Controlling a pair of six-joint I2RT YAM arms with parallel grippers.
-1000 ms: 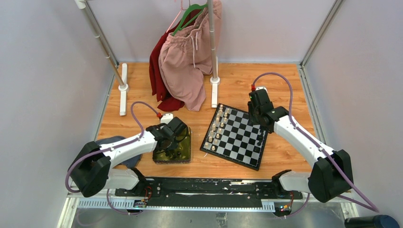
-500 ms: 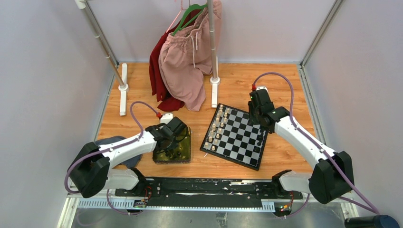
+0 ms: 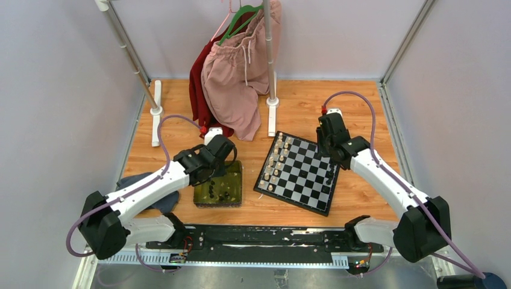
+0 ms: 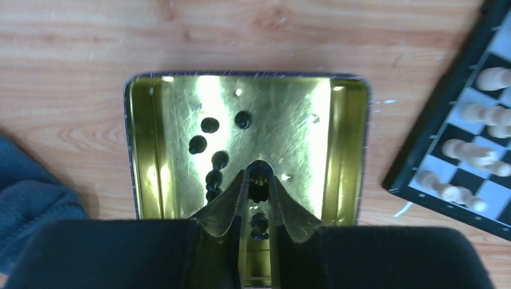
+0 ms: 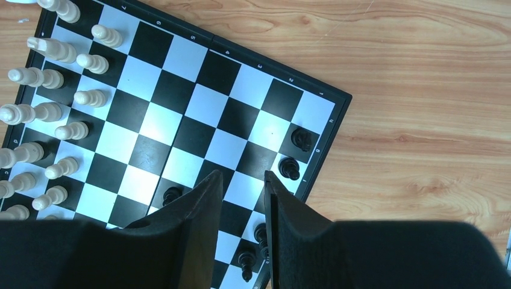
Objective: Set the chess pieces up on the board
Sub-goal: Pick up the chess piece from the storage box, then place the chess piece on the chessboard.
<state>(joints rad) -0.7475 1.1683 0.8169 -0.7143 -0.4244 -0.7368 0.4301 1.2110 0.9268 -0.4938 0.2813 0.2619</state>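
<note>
The black piece (image 4: pixel 259 186) you want sits between the fingertips of the left gripper (image 4: pixel 258 174), which is pressed together on it, pinching it over the near half of the yellow-green tray (image 4: pixel 140 150). Its long axis seems to run along the fingers, though the glare off the tray floor hides whether it hangs clear or rests on the metal. Several loose black pieces (image 4: pixel 210 125) lie just beyond and to the left of the tips, and one more lies under the fingers, nearer the wrist.

From this gripper the board (image 3: pixel 299 174) lies to the right, beside the tray with a strip of wooden table (image 4: pixel 241 36) between them. The board's nearer edge carries the cream pieces (image 5: pixel 60 78). The placed black pieces (image 5: pixel 301 138) stand along its far right edge, just beside the right gripper (image 5: pixel 242 177), whose fingers are spread with nothing between them.

So your carry likely runs rightward across the cream ranks to those far rows. The right arm is nearer those squares, but the left one has the piece, so lift it high before you cross
</note>
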